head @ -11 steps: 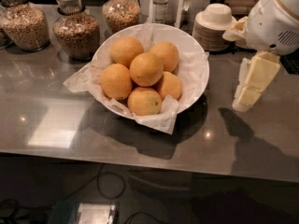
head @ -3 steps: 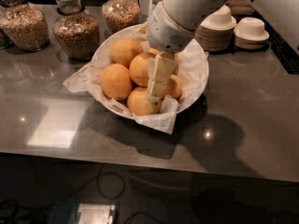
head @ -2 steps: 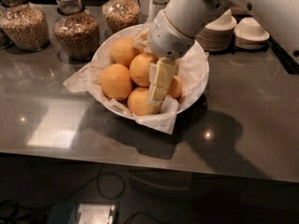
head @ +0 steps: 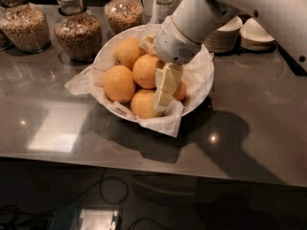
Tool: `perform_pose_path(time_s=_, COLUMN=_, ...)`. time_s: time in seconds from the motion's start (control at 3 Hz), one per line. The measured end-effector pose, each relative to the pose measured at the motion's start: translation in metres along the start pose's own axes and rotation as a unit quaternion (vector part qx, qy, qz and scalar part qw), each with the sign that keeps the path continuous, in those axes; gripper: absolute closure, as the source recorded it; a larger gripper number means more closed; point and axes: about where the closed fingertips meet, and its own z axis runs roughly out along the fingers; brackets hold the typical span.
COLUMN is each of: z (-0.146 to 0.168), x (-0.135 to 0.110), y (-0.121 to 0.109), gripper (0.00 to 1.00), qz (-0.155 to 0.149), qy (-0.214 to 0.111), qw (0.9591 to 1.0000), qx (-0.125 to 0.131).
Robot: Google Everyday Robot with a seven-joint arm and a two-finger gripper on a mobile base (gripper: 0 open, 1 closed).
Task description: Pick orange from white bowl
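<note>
A white bowl (head: 104, 51), lined with crumpled white paper (head: 163, 124), is set near the middle of the grey tabletop (head: 249, 128), and five oranges are seen piled in it. The tool (head: 163, 99) is held down inside the bowl from the upper right, on the end of a white arm (head: 192, 23). It is placed just right of the middle orange (head: 146, 71), its tip lies over the front orange (head: 143, 104), and a smaller orange (head: 181, 92) is partly hidden behind it. The tool is open, and no orange is seen lifted clear of the pile. Three glass jars (head: 76, 32) of grain are lined up behind the bowl, and stacked plates (head: 223, 37) are seen at the back right.
</note>
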Motion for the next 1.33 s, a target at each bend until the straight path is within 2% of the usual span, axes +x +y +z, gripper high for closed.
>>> perform_pose_path(time_s=0.33, z=0.000, x=0.003, y=0.000, gripper=0.00, qz=0.005, qy=0.001, qw=1.0000, qx=0.001)
perform_pose_path(time_s=0.67, z=-0.018, x=0.015, y=0.008, gripper=0.00, qz=0.032, qy=0.018, qw=0.9986, qx=0.038)
perform_pose_path(time_s=1.0, z=-0.034, x=0.022, y=0.013, gripper=0.00, qz=0.047, qy=0.029, qw=0.9958, qx=0.072)
perform_pose_path(time_s=1.33, z=-0.037, x=0.024, y=0.013, gripper=0.00, qz=0.049, qy=0.027, qw=0.9953, qx=0.079)
